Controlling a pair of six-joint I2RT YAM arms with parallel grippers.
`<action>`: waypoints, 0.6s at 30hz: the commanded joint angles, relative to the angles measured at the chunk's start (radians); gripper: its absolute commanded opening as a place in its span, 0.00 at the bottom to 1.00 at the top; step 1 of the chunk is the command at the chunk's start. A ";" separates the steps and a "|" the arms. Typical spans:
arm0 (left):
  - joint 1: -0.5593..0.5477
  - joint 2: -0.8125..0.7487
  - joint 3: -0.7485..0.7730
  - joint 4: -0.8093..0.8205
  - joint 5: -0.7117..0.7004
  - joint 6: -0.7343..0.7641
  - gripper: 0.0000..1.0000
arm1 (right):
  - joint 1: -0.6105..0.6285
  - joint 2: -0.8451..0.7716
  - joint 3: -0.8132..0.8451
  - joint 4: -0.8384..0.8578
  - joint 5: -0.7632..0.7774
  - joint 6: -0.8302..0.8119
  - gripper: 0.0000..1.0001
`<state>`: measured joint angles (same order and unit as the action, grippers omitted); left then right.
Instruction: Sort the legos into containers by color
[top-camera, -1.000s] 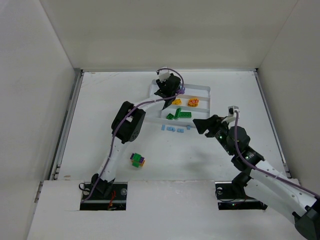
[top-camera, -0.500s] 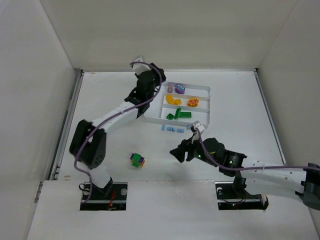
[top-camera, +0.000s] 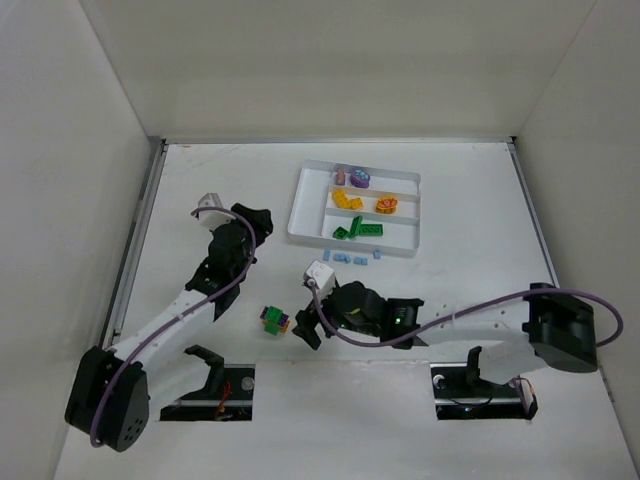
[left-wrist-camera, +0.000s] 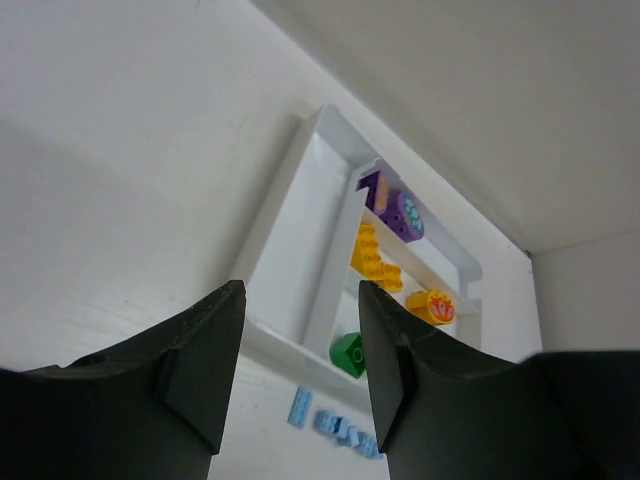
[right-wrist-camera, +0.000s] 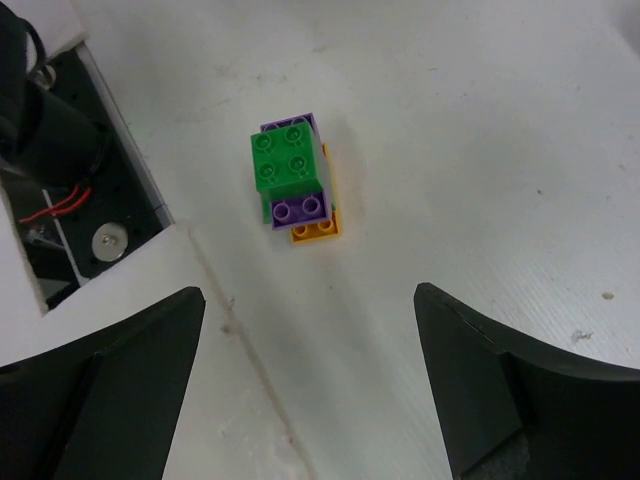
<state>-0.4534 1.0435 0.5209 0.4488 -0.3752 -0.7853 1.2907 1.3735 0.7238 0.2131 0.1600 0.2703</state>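
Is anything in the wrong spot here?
Yes. A few pale blue bricks lie on the table just outside the white tray, not in any compartment. A stuck-together green, purple and orange clump also sits alone on the table.

no legible txt, no labels, brands or nos. readable

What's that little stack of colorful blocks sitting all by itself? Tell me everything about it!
The clump is shiny plastic bricks stuck together: a green brick with four studs on top, a purple brick under it, and an orange brick at the bottom. It lies on the white table, apart from the tray. The right end effector hovers open to the right of it without touching it.
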 joint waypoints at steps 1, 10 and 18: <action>0.034 -0.124 -0.062 -0.044 0.058 -0.051 0.46 | -0.001 0.085 0.106 0.072 -0.014 -0.063 0.91; 0.181 -0.338 -0.215 -0.168 0.179 -0.078 0.46 | -0.024 0.282 0.241 0.103 -0.071 -0.077 0.84; 0.290 -0.352 -0.306 -0.153 0.298 -0.106 0.46 | -0.049 0.367 0.307 0.098 -0.122 -0.069 0.71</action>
<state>-0.1951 0.7094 0.2367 0.2741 -0.1482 -0.8722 1.2514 1.7271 0.9771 0.2554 0.0723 0.2077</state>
